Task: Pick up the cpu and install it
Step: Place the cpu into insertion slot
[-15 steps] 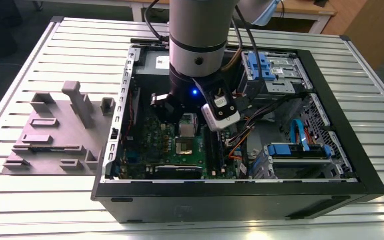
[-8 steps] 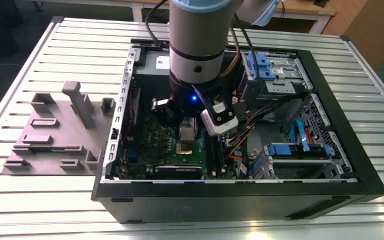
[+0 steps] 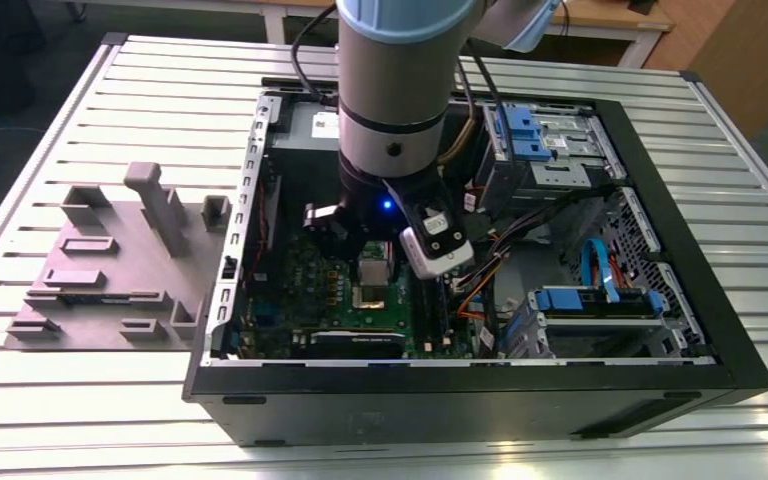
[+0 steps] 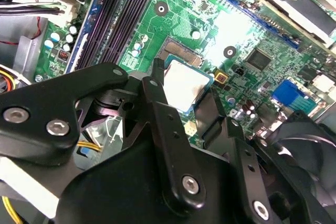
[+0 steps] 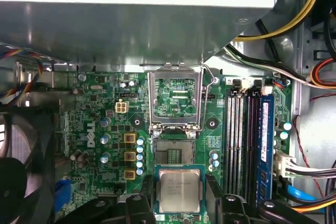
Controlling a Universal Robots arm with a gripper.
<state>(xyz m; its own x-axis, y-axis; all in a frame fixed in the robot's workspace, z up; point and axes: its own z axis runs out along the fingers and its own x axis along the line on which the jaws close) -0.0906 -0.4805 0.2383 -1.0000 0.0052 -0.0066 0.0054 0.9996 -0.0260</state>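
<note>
Silvery-grey metal tops the cpu (image 5: 179,191), and in both wrist views I see my gripper (image 5: 179,199) pinching it by two opposite edges between black fingers (image 5: 212,195). I judge the pickup done and the install not yet done. The chip hangs level over the socket (image 5: 173,154), and it touches no part of the green motherboard (image 5: 94,124). The socket lies bare, with its shiny metal frame (image 5: 175,100) swung up and open to one side. All of this sits inside the black computer case (image 3: 491,405), which lies open on its side. The case also holds black memory sticks (image 5: 241,140) near the socket, a fan (image 5: 21,161), and loose coloured cables (image 5: 294,24). Well apart from the socket, outside the case, a grey parts holder (image 3: 104,270) rests on the table (image 3: 91,420).
</note>
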